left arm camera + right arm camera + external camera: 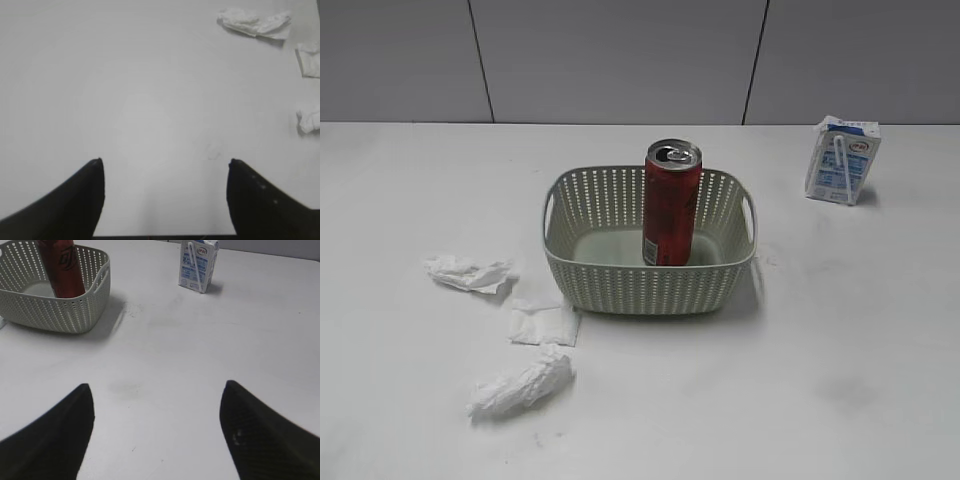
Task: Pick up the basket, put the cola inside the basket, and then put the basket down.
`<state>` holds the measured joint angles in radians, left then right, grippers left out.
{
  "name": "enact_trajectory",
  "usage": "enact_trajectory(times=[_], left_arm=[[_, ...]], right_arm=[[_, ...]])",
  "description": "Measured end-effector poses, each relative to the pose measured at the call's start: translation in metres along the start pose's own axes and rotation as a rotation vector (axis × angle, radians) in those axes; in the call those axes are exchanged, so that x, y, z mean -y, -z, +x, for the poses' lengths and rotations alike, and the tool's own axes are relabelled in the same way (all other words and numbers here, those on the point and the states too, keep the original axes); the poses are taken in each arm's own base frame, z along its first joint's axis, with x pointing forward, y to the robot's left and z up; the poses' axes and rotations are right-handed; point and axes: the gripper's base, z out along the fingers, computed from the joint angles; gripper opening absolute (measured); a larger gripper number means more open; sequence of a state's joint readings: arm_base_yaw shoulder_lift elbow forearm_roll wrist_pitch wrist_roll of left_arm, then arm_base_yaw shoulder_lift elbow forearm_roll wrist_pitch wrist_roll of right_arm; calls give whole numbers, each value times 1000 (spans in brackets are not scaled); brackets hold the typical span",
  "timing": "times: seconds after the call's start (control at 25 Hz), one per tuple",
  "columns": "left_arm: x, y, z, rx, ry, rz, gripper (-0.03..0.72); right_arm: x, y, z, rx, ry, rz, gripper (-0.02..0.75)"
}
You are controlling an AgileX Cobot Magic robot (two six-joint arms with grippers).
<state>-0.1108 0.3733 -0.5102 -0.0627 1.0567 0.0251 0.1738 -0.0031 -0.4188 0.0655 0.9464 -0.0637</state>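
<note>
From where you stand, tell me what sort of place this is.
Probably a lab or test bench: a bare white table against grey wall panels, holding only a basket, a can, a drink carton and crumpled tissues.

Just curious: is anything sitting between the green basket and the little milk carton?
No. In the exterior view, only bare white table separates the basket from the carton.

left gripper point(165, 172) and right gripper point(157, 397): both spread wide, holding nothing, hovering above the table.
</note>
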Motion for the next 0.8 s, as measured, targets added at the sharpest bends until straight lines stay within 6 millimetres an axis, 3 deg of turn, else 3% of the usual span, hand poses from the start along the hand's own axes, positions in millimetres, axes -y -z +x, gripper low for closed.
enact_trajectory(times=[0.8], left_arm=[[2, 36, 26, 289, -16, 1, 578]], right_arm=[[0, 0, 0, 0, -2, -2, 592]])
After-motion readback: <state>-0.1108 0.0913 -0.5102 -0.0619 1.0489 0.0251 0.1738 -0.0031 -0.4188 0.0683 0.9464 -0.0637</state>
